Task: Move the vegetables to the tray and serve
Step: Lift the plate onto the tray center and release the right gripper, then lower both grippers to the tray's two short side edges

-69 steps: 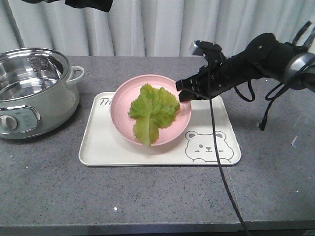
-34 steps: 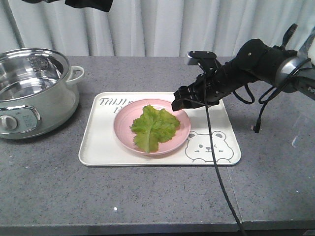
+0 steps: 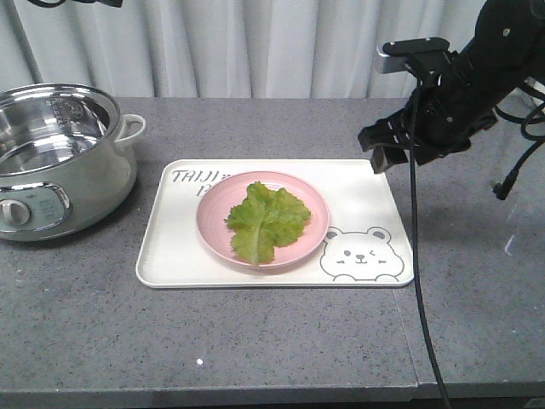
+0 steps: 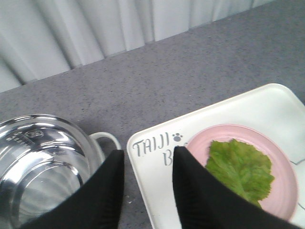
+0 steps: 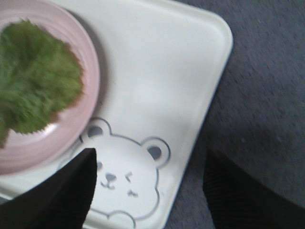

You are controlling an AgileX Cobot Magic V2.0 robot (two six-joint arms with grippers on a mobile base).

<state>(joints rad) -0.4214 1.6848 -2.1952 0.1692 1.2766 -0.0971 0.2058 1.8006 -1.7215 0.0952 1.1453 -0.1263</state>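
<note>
The vegetables (image 3: 266, 220) lie on the pink plate (image 3: 312, 198) mid-tray (image 3: 170, 256), rib near-to-far; the right pincer (image 3: 381, 151), apart and empty, hovers far-right of them, seemingly nearer; the left pincer (image 4: 147, 157), apart, hangs far-left.

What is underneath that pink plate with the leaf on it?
The pink plate sits on the cream tray. It hides the end of the tray's grey lettering; the bear face shows uncovered beside it.
</note>
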